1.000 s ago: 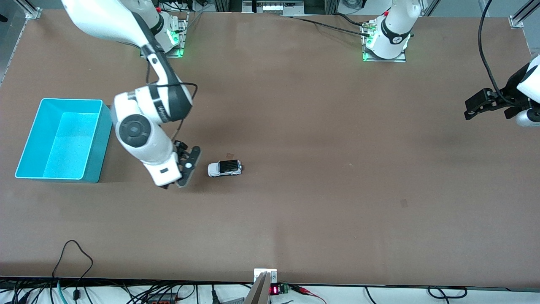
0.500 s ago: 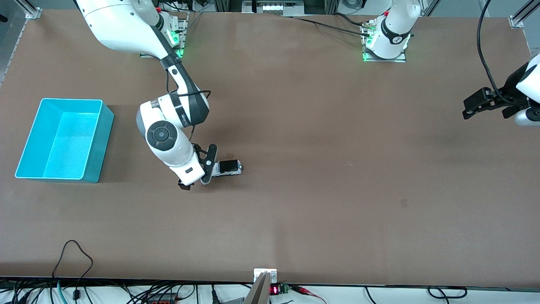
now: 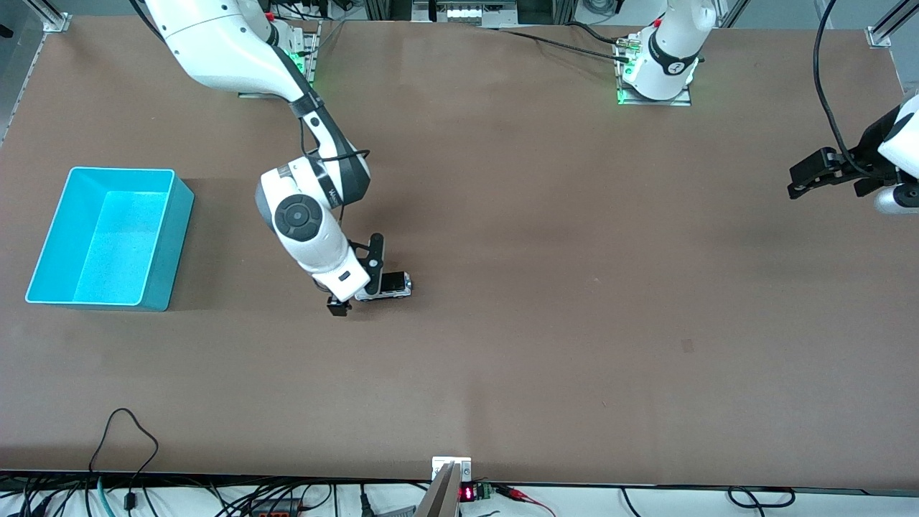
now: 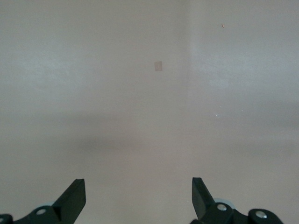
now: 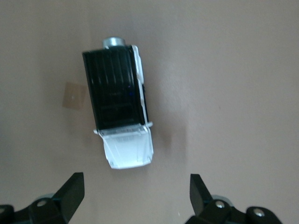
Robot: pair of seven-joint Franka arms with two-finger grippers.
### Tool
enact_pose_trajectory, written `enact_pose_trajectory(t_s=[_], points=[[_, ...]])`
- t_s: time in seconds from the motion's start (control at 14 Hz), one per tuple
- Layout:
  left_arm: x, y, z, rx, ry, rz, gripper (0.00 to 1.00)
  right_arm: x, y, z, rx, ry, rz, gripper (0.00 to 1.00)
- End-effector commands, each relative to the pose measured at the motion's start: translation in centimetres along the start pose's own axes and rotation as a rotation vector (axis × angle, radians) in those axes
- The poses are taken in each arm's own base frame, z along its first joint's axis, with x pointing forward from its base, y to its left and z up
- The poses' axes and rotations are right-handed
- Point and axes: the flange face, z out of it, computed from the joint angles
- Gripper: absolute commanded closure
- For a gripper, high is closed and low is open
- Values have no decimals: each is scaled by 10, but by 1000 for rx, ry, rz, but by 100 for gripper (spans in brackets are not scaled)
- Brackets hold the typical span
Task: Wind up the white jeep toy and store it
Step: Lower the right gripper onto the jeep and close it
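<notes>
Jeep (image 3: pixel 391 283) sits on its wheels on the brown table (image 3: pixel 546 301), about midway between the arms' bases and the front camera, toward the right arm's end. Its black roof faces up and its white hood points at the bin (image 3: pixel 108 237), a cyan box that stands well apart from it at that same end. The right gripper (image 3: pixel 357 276) hangs just over the jeep's hood end, fingers spread wide with nothing between them; in the right wrist view the jeep (image 5: pixel 120 120) lies just ahead of the two open fingertips (image 5: pixel 71 191). The left gripper (image 3: pixel 808 179) waits over the table's edge at the left arm's end, its fingers wide apart and empty.
</notes>
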Motion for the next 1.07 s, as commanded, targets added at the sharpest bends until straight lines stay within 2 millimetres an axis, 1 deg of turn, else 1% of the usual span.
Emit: enact_pose_trajectory(t_s=[0.0, 0.21, 0.29, 0.36, 0.5, 0.71, 0.93, 1.0], points=[[-8, 2, -4, -20, -5, 12, 0, 8, -9, -6, -18, 24, -13, 0], [-6, 1, -1, -21, -8, 10, 0, 18, -13, -5, -26, 33, -27, 0], [-6, -2, 0, -21, -10, 4, 0, 23, -16, -5, -24, 34, -34, 0], [-6, -5, 0, -21, -10, 0, 0, 30, -22, -2, -20, 34, -45, 0], [-6, -5, 0, -21, -10, -1, 0, 37, -27, 2, -21, 36, -57, 0], [-6, -1, -2, -26, -4, 6, 0, 50, -37, 17, -9, 31, -63, 0], [-6, -6, -2, -75, -7, -10, 0, 56, -45, 33, 0, 24, -76, 0], [-6, -3, -2, -73, -9, -7, 0, 60, -48, 38, 0, 24, -83, 0]])
